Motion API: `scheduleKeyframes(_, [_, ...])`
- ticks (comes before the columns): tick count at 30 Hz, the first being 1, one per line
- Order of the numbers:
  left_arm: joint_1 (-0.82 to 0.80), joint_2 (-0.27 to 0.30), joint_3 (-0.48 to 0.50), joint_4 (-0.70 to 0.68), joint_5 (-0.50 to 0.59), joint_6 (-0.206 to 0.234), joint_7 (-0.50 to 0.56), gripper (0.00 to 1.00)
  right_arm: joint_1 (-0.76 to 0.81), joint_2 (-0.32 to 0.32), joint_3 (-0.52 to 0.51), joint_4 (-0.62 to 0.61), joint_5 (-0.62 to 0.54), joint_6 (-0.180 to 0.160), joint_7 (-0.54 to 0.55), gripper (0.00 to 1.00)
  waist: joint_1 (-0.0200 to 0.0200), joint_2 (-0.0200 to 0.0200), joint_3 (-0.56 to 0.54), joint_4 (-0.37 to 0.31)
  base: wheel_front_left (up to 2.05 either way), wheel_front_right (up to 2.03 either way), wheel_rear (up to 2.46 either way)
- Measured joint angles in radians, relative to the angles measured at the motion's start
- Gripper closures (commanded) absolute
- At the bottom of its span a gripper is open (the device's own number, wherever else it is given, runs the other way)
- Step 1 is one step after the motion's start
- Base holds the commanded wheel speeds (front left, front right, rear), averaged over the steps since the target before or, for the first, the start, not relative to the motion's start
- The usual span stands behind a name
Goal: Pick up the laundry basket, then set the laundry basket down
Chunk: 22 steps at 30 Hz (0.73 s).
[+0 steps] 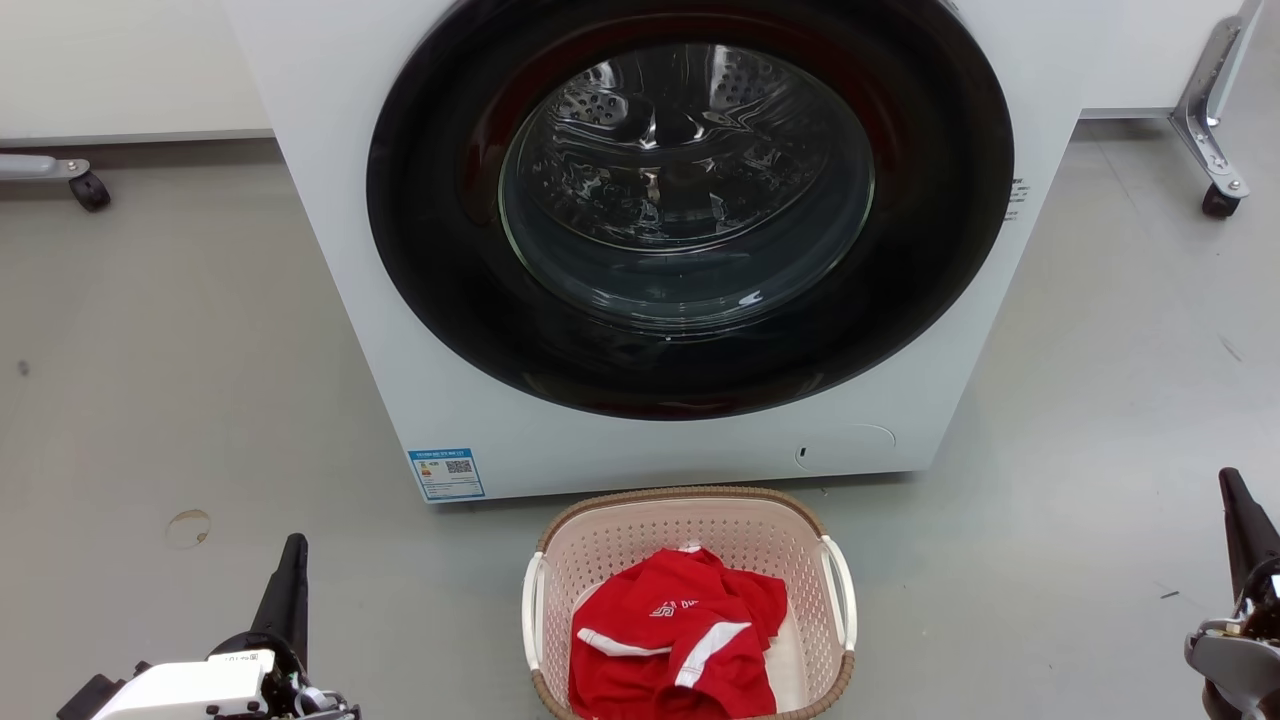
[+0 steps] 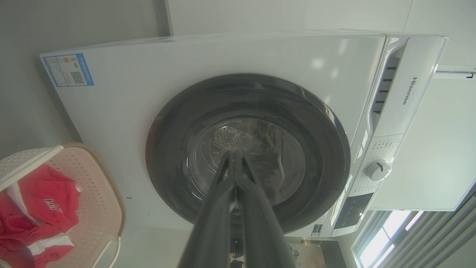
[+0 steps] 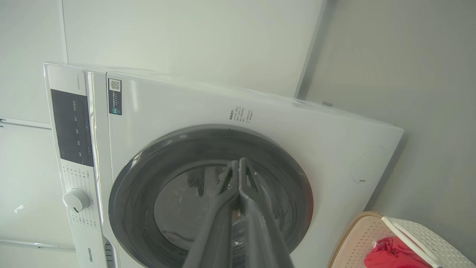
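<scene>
Laundry basket [image 1: 640, 545] set on floor [image 1: 150, 400], near side of washing machine [image 1: 600, 455]; left hand [image 2: 235, 154] and right hand [image 3: 239, 162] clenched empty, well apart.

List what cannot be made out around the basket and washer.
- The laundry basket: near end cut off by the head view's bottom edge.
- Basket floor: hidden under the red garment.
- Blue label on the washing machine: print too small, head view.
</scene>
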Motion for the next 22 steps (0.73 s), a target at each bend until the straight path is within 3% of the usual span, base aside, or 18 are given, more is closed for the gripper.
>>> scheduleKeyframes(22, [0.000,-0.001,0.002,0.000,0.006,0.000,0.000,1.00,0.000,0.000,0.000,0.000,0.000,0.000,0.000,1.00,0.0000,0.0000,0.000,0.000,0.00,0.00,0.00])
